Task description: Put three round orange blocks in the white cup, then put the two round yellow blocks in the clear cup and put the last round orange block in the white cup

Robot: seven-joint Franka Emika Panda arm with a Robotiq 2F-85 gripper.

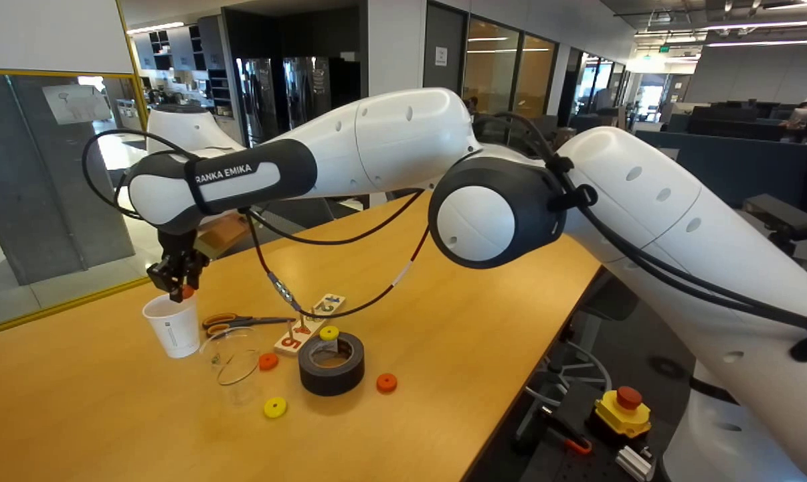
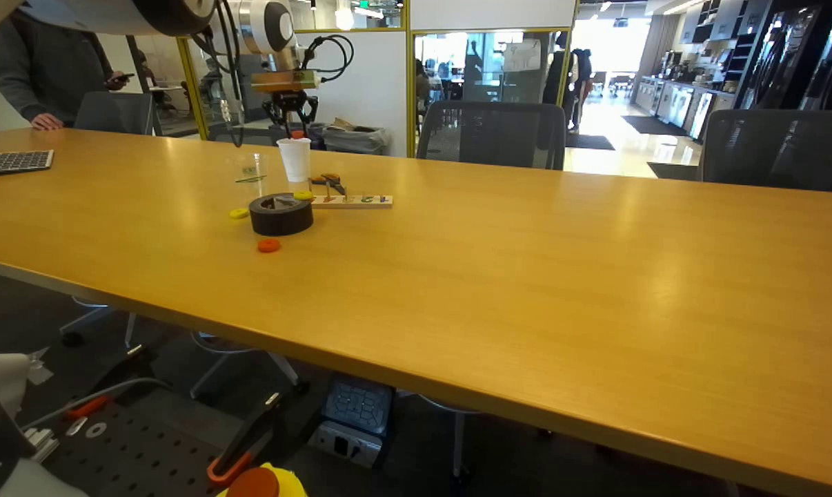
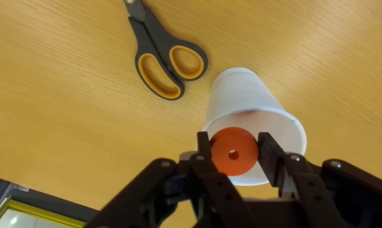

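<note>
Dark fingers (image 3: 203,142) of the robot's end effector (image 3: 234,151) are closed in to the width of one round orange block (image 3: 233,137), pinching it by its edges at 9 and 3 o'clock; the piece is a flat, smooth disc with a small hole through its middle. Behind it in the wrist view is the mouth of the white cup (image 3: 241,91), the block set toward the 9 o'clock side of that mouth; in both exterior views the block shows at the cup's rim. The cup is opaque, smooth and tapered, standing upright on a wood-grained counter (image 1: 443,308). At 11 o'clock from the held block lie scissors (image 3: 159,38) with dark grey handles lined in orange. In an exterior view, at 5 o'clock from the end effector, is the clear cup (image 1: 231,358), transparent and colourless, its outline faint. Just beside it, toward 3 o'clock, is a second orange block (image 1: 267,363). A thick ring of dark tape (image 1: 330,383) lies flat at 4 o'clock from the end effector, with a round yellow block (image 1: 328,333) resting on its 12 o'clock edge. Around the tape, another yellow block (image 1: 274,408) lies at 8 o'clock and a third orange block (image 1: 387,383) between 3 and 4. At 11 o'clock from the tape is a pale wooden board (image 1: 312,324) with coloured numerals and upright pegs.
</note>
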